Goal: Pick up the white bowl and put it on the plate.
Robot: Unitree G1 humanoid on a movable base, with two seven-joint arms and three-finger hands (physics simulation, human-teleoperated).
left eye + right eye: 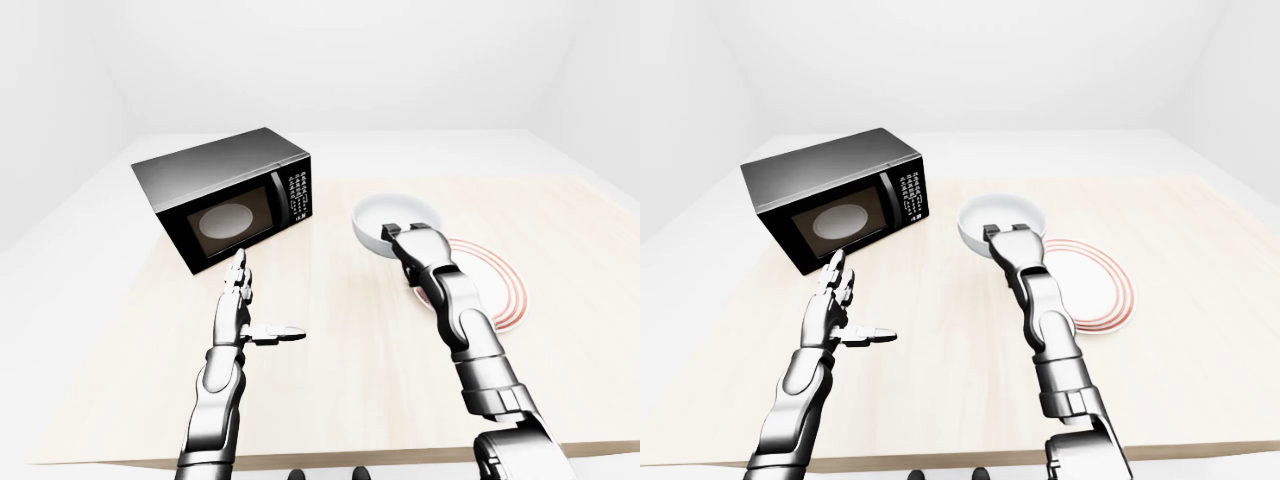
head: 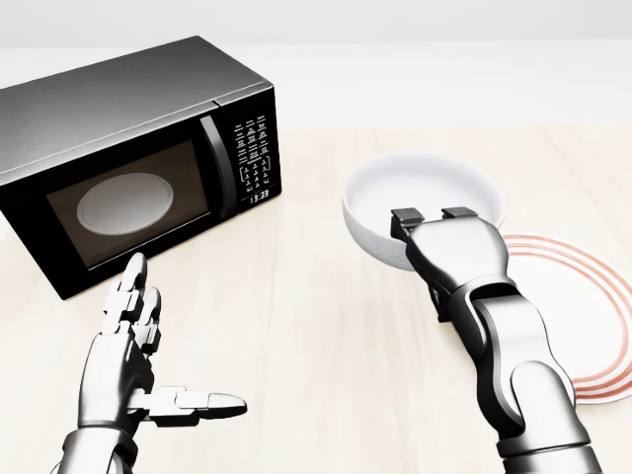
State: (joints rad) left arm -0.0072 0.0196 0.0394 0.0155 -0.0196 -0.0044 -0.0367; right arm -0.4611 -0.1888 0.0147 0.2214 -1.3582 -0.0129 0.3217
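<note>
Gripping the round white bowl by its near rim, the right hand risked tipping or dropping it short of the red-ringed white plate to its right, while the left hand hovered open-fingered.

microwave left, bowl between, plate right
</note>
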